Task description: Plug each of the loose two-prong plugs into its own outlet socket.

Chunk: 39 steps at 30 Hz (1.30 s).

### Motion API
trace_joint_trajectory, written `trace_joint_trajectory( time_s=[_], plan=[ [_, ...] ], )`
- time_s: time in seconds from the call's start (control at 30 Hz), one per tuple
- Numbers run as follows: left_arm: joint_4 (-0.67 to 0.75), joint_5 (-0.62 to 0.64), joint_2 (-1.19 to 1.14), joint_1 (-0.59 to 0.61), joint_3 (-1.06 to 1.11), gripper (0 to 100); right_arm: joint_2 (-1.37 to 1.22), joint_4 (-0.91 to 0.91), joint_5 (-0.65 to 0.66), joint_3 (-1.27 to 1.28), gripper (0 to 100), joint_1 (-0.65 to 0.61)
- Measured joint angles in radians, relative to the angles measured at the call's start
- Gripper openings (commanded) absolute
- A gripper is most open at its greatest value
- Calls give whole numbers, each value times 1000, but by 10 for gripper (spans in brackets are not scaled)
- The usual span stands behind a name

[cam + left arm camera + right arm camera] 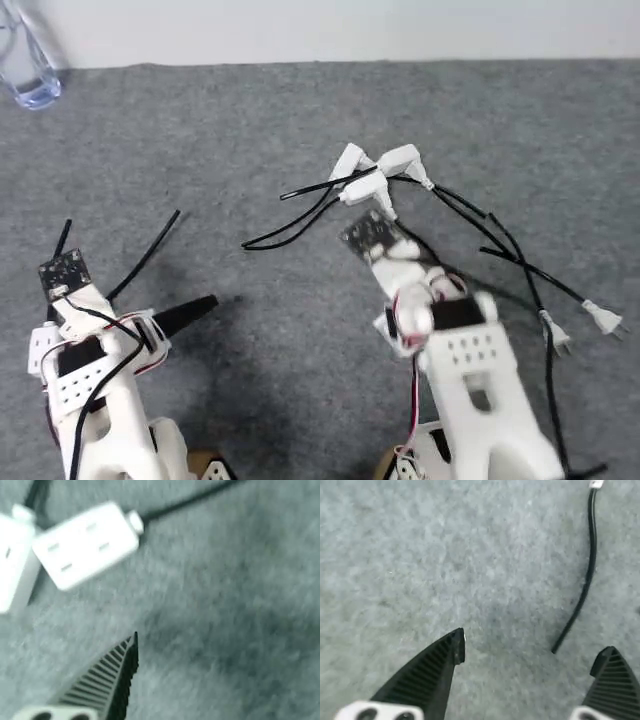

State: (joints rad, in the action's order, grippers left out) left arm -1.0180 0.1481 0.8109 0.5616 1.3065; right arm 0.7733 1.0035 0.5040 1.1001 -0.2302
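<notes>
Grey carpet table (200, 140): left gripper (220, 655) open and empty near the white outlet sockets (87, 545), probably to steady them; right gripper (534, 645) wide, empty over carpet; both loose plugs (602, 318) lie unplugged, well apart from the sockets.

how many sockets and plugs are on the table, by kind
sockets: 5
plugs: 5
total: 10
</notes>
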Motion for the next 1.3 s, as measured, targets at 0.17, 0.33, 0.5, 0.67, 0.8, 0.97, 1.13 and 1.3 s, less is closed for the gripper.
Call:
trace_joint_trajectory(
  time_s=[0.17,0.33,0.5,0.67,0.8,0.97,1.13,1.3],
  plan=[
    [-54,-75,0,66,-40,668,89,-158,0,196,383,-5],
    [-61,-215,0,52,-40,667,94,-256,0,272,383,-5],
    [-236,-423,0,41,-158,575,98,-305,0,299,383,-3],
    [-427,-585,-35,89,-423,535,103,-313,12,304,383,-2],
    [-466,-683,-89,147,-689,533,104,-315,64,322,383,-3],
    [-546,-862,-192,221,-918,533,109,-315,92,324,383,-3],
    [-634,-1250,-393,250,-1056,483,109,-315,95,324,383,-6],
    [-631,-1352,-611,258,-1152,412,109,-315,98,324,383,-15]
  ],
)
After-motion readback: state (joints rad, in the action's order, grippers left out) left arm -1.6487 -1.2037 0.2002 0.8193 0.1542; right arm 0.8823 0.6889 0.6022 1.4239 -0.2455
